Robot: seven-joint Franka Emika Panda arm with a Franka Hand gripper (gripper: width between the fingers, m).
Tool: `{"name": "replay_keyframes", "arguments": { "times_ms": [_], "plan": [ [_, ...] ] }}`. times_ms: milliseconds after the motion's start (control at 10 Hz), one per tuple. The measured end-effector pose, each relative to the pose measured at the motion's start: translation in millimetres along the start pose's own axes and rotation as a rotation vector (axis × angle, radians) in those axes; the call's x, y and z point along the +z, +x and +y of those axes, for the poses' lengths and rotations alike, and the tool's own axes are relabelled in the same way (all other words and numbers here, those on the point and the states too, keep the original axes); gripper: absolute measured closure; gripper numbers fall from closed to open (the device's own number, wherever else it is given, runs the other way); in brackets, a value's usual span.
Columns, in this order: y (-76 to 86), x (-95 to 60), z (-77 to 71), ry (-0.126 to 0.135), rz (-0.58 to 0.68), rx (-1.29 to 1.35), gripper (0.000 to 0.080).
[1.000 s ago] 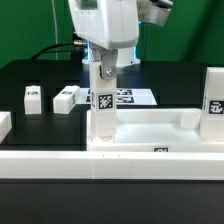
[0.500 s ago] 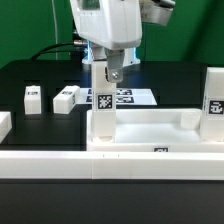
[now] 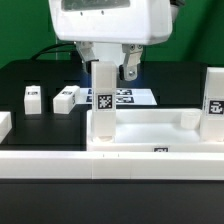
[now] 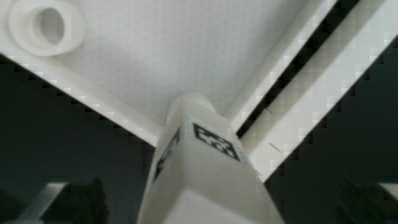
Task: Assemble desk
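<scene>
The jaws are released, spread wide on both sides of the top of an upright leg. This leg stands in a corner socket of the tabletop, which lies along the near edge of the surface. A second leg stands at another corner. A third leg and a fourth leg lie loose near the marker board.

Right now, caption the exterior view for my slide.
Open pincer flanks an upright leg at one corner of the tabletop.
</scene>
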State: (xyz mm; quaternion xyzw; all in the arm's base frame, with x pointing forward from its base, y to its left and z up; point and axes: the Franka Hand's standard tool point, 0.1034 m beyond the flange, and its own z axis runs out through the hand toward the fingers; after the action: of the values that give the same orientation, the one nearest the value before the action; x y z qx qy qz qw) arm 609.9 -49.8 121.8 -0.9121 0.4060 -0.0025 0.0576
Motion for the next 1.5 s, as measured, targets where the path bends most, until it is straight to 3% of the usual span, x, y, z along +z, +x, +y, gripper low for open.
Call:
{"name": "replay_keyframes", "arguments": {
  "times_ms": [200, 300, 500, 1000, 1100, 1200, 1300, 1400, 1500],
  "plan": [
    [0.4, 0.5, 1.0, -0.011, 0.005, -0.183, 0.0151],
    [0.8, 1.9, 2.4, -0.040, 0.015, -0.327, 0.0151],
    [1.9, 2.5, 3.0, -0.065, 0.023, -0.542, 0.0151],
    [3.9, 5.6, 6.7, -0.091, 0.008, -0.960, 0.0151],
    [3.5, 5.8, 6.4, -0.090, 0.008, -0.956, 0.0290],
    [3.5, 5.8, 6.5, -0.090, 0.008, -0.956, 0.0290],
    [3.5, 5.9, 6.5, -0.090, 0.008, -0.956, 0.0427],
    [3.5, 5.9, 6.5, -0.090, 0.008, -0.953, 0.0511],
    [3.5, 5.9, 6.5, -0.090, 0.008, -0.941, 0.0511]
  ]
}}
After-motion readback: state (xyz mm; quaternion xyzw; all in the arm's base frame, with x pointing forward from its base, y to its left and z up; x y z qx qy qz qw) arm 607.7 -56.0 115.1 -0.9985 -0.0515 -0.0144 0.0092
